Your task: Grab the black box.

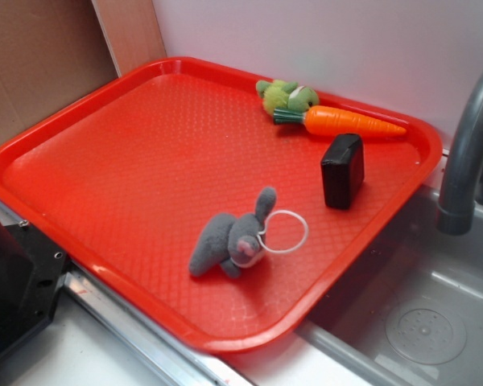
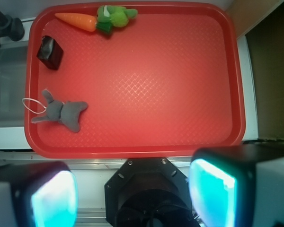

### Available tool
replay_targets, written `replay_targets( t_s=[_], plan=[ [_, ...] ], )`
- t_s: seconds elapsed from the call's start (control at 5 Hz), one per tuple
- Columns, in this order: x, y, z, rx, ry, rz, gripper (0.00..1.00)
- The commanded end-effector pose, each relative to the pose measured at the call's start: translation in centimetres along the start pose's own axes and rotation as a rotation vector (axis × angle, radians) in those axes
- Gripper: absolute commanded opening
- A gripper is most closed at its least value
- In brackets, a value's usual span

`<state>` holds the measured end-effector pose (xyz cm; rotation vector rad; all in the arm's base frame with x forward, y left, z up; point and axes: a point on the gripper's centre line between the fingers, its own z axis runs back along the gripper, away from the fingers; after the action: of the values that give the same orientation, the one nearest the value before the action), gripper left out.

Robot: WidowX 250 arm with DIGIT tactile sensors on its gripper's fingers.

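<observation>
A: Report the largest item first.

B: A red tray (image 1: 145, 169) covers most of the work surface. In the exterior view its near left edge runs beside a black robot part (image 1: 16, 281) at the frame border. To the right sits a grey sink (image 1: 427, 322), only partly in frame, with a grey faucet (image 1: 467, 153) whose top runs out of the picture.

A: State of the gripper?

B: The gripper (image 2: 132, 189) appears only in the wrist view, held off the near edge of the tray and well apart from every object. Its two fingers (image 2: 213, 189) stand wide apart, released, with nothing between them. Both are blurred and cropped by the bottom edge.

A: Objects on the tray?

B: A grey plush bunny (image 1: 229, 237) lies near the front edge, with a white loop (image 1: 286, 232) by its head. An orange carrot (image 1: 350, 122) lies along the far rim, its leafy end touching a green plush toy (image 1: 286, 96); the toy's shape is hard to make out.

A: Location of the black box?

B: The black box (image 1: 342, 170) stands on edge near the tray's sink-side rim, between the carrot and the bunny, touching neither. In the wrist view it shows small in the upper left corner (image 2: 49, 52).
</observation>
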<state>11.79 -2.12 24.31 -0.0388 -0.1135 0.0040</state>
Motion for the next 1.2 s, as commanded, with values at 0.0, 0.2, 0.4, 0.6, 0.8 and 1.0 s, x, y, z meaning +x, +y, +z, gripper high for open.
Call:
replay_targets(
  t_s=[0.0, 0.2, 0.4, 0.6, 0.8, 1.0],
  plan=[
    [0.0, 0.0, 0.0, 0.000, 0.000, 0.000, 1.00],
    [3.3, -2.0, -1.8, -0.091, 0.035, 0.267, 1.00],
    [5.5, -3.4, -2.8, -0.072, 0.027, 0.480, 1.00],
    [5.5, -3.4, -2.8, -0.072, 0.027, 0.480, 1.00],
    [5.5, -3.4, -2.8, -0.072, 0.027, 0.480, 1.00],
    [5.5, -3.4, -2.8, -0.072, 0.027, 0.480, 1.00]
  ],
)
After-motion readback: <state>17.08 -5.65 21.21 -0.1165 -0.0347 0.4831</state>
